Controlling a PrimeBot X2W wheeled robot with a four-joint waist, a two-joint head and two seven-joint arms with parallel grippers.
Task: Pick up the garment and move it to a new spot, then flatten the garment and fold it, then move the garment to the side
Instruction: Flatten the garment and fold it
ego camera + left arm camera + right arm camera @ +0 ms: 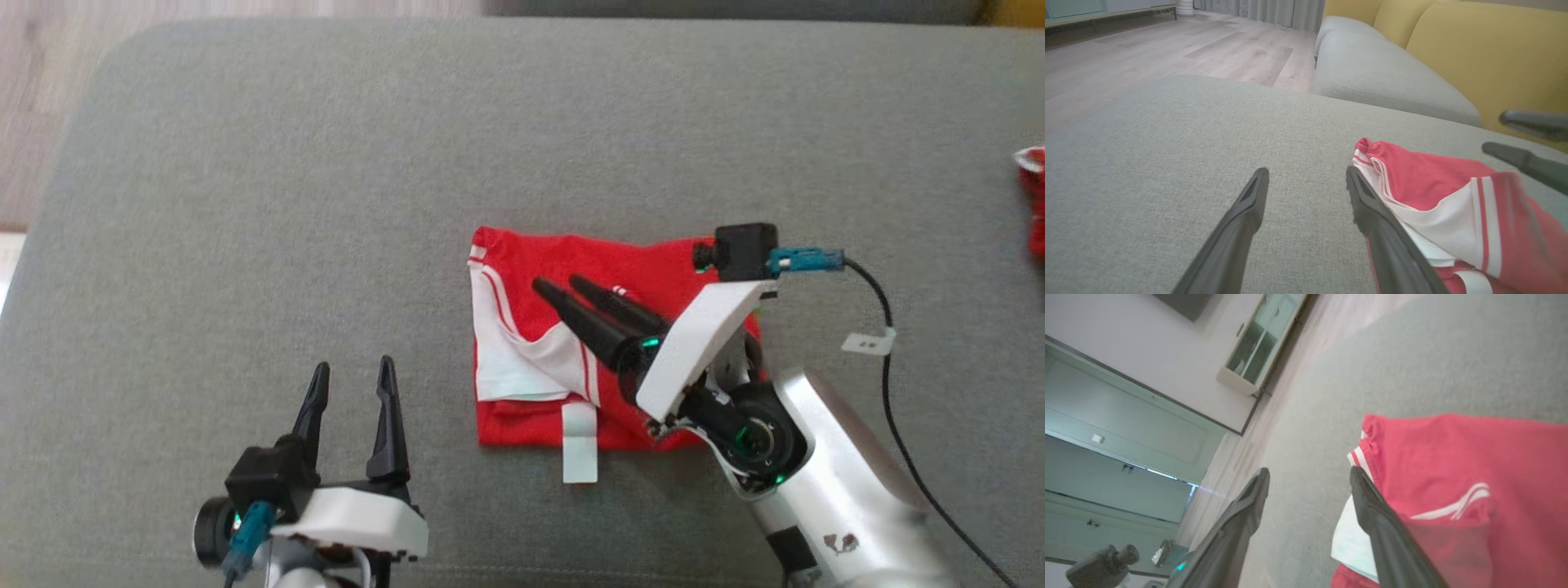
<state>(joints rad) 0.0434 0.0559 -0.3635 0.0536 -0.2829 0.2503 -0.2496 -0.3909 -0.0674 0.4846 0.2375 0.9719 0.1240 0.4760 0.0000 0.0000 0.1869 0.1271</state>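
Red garment (645,265), folded, on grey cushion (245,204); right gripper (558,282) above it, left gripper (353,365) nearby, both with fingers apart. Likely light and limp: grip all layers at an edge.

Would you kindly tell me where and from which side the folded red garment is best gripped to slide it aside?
Likely the left edge of the garment, where its folded layers stack thick: approach low from the robot's left with the open left claw, pinching every layer. Avoid the loose white strip.
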